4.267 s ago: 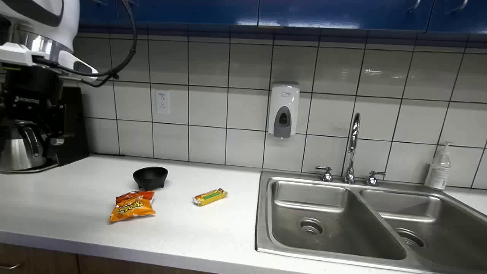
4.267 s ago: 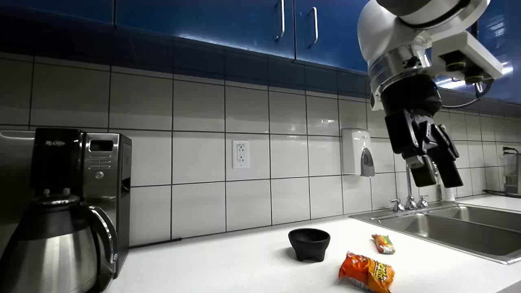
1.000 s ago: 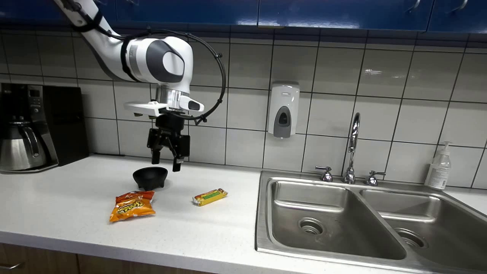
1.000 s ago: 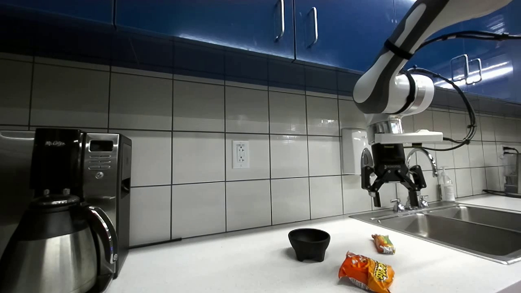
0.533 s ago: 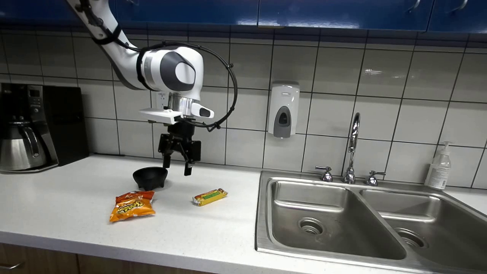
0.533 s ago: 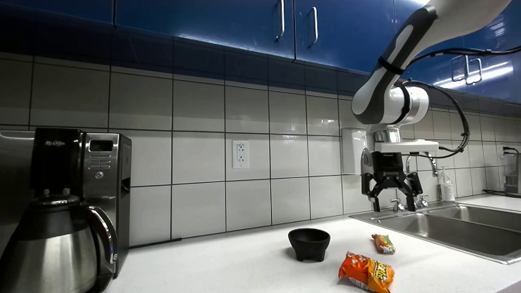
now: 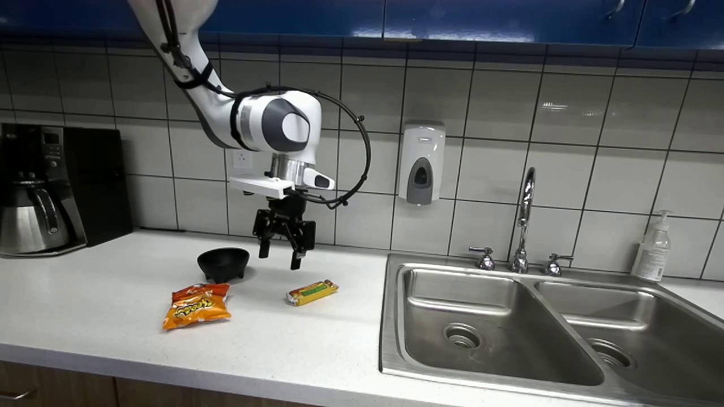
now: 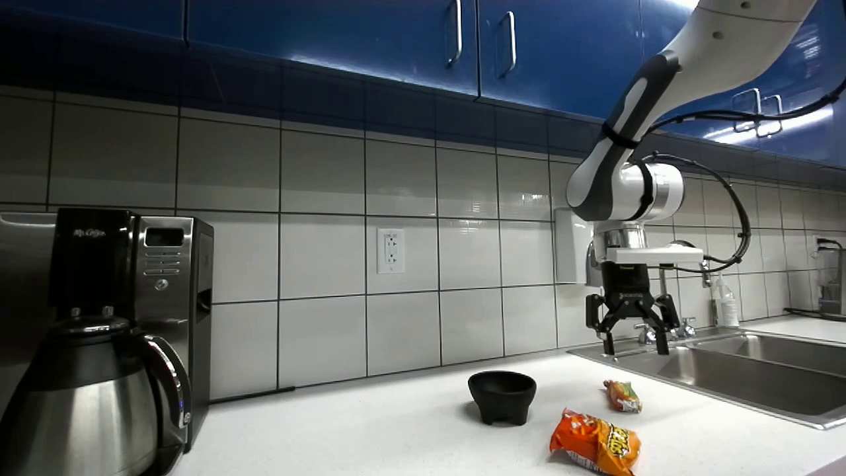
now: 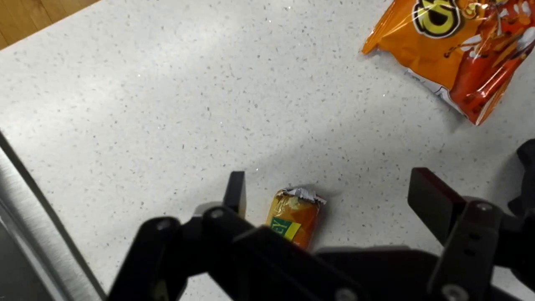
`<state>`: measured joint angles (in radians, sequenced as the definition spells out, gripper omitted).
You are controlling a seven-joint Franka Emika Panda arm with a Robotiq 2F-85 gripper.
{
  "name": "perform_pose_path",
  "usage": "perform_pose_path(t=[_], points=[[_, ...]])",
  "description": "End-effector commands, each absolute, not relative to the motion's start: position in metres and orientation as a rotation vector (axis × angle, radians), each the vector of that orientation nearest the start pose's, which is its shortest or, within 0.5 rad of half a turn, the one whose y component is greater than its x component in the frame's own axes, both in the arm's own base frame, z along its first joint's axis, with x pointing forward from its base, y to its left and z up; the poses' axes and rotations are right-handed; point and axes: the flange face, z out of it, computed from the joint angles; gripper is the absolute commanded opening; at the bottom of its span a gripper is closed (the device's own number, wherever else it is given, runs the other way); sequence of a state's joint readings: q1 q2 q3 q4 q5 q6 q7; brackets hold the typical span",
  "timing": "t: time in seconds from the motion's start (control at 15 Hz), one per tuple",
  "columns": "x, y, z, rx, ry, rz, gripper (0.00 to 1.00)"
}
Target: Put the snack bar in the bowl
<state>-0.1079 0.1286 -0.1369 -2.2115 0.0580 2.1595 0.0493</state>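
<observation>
The snack bar, in a yellow wrapper with a green label, lies on the white counter in both exterior views (image 7: 312, 292) (image 8: 622, 396). In the wrist view its near part is hidden behind the gripper's linkage, and its far end (image 9: 294, 213) shows. The black bowl (image 7: 223, 264) (image 8: 502, 396) stands upright on the counter; a dark edge of it shows at the right of the wrist view (image 9: 527, 179). My gripper (image 7: 280, 258) (image 8: 636, 349) (image 9: 328, 184) is open and empty, pointing down above the counter. The bar lies below and between its fingers, nearer one finger.
An orange snack bag (image 7: 197, 308) (image 8: 596, 443) (image 9: 455, 50) lies in front of the bowl. A steel sink (image 7: 393, 316) (image 8: 780, 406) borders the counter beyond the bar. A coffee maker (image 7: 96, 181) (image 8: 201, 317) stands at the far end. A tiled wall runs behind.
My open gripper has come in from the side of the scene, then moved down past the bowl toward the snack bar. The bar, bowl and bag have not moved.
</observation>
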Motion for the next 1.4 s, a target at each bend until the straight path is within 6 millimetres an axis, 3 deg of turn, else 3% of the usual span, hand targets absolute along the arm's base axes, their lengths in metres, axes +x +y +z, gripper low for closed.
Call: perform_pose_path(t=[0.0, 0.4, 1.33], points=[[0.526, -0.144, 0.304, -3.027, 0.498, 0.256, 1.0], [0.537, -0.161, 0.29, -3.029, 0.528, 0.271, 1.0], [0.567, -0.18, 0.245, -2.998, 0.571, 0.33, 1.0]])
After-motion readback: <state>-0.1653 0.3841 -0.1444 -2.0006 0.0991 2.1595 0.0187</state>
